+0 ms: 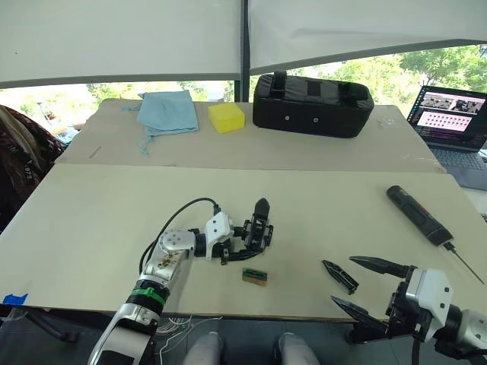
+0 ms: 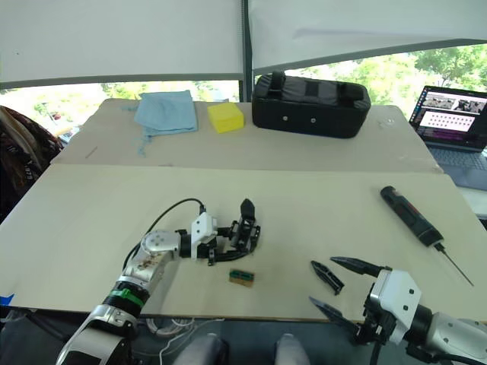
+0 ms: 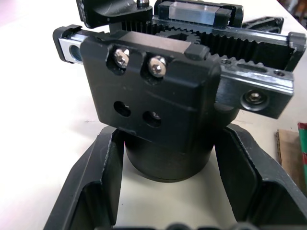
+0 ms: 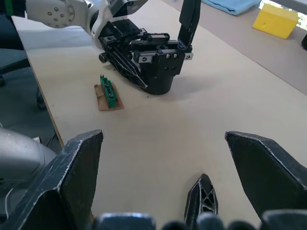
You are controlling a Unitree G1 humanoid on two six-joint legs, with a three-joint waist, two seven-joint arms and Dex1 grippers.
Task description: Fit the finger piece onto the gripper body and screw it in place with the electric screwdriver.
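The left hand [image 1: 245, 245] rests on the pale wooden counter [image 1: 304, 205] with its two black fingers closed around the rounded base of the gripper body [image 1: 259, 228], a small chunky black mechanism with one black prong standing upright. The left wrist view shows what the head views cannot: a toothed rack along the top of the gripper body [image 3: 158, 110], two silvery screw heads, two empty holes below them, and the fingers [image 3: 91, 191] pressing the round base from both sides.

The right hand [image 1: 361, 285] hovers at the near edge of the counter, fingers spread wide and holding nothing. Just beside it lies the finger piece [image 1: 340, 275], a small flat black plastic piece tapering to a point; in the right wrist view it lies between the spread fingers, on the counter.

A small green-and-brown rectangular block [image 1: 255, 275] lies near the gripper body. The electric screwdriver [image 1: 418, 217], a thick black pen-shaped cylinder with a thin metal bit, lies well apart on the right side of the counter. Farther back sit a light blue cloth [image 1: 167, 112], a yellow block [image 1: 227, 117] and a large black bag [image 1: 312, 104]. An open laptop [image 1: 456, 122] stands at the far right.
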